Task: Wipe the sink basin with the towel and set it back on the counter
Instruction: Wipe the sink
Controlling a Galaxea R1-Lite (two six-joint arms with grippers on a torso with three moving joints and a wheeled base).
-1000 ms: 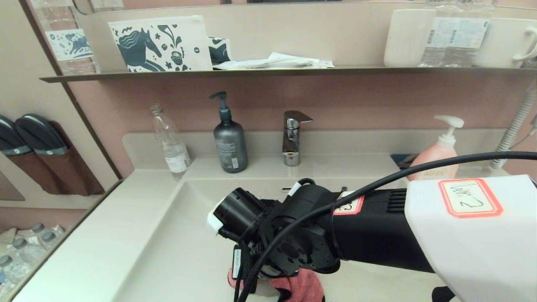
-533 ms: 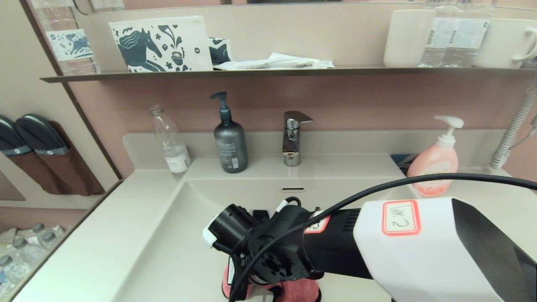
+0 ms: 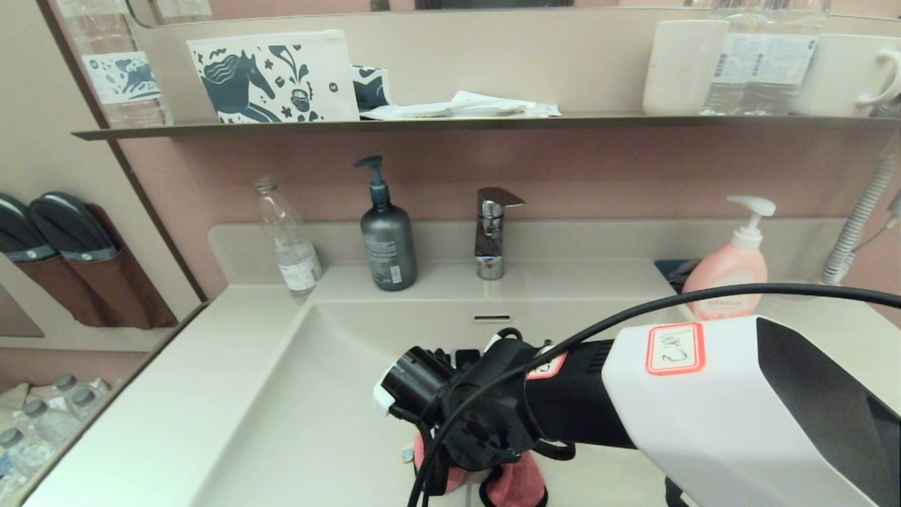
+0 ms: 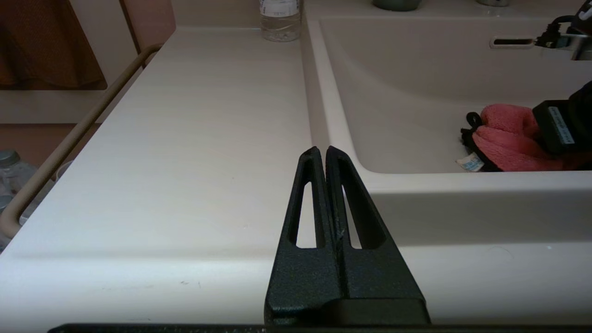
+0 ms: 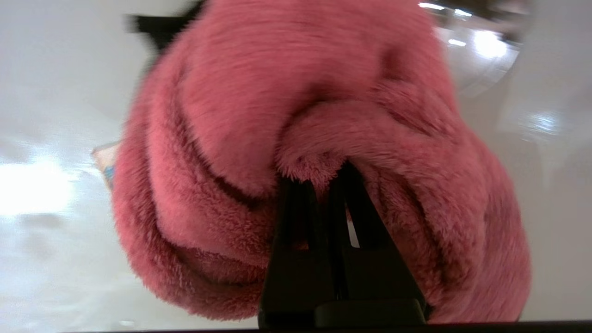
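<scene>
A cream-white bathroom desk (image 3: pixel 176 394) runs below a pink wall, with a tap (image 3: pixel 490 232), a grey pump bottle (image 3: pixel 387 236), a clear bottle (image 3: pixel 288 243) and a pink soap bottle (image 3: pixel 728 264) standing along its back ledge, and a dark shelf (image 3: pixel 450 123) above. The sink basin (image 3: pixel 338 394) is sunk into the desk. The right gripper (image 5: pixel 319 185) is down inside the basin near its front, its fingers pinched together on a fold of the towel (image 3: pixel 517 482), which is bunched into a coral-pink lump against the basin floor. Compared with half a second ago, the right arm has shifted toward the robot's right and a little toward the tap, and the towel has slid with it across the basin floor; a second ago the arm sat about as far left as then. The left gripper (image 4: pixel 326 155) hovers parked over the front edge of the desk, left of the basin, with its fingers pressed together and holding nothing.
</scene>
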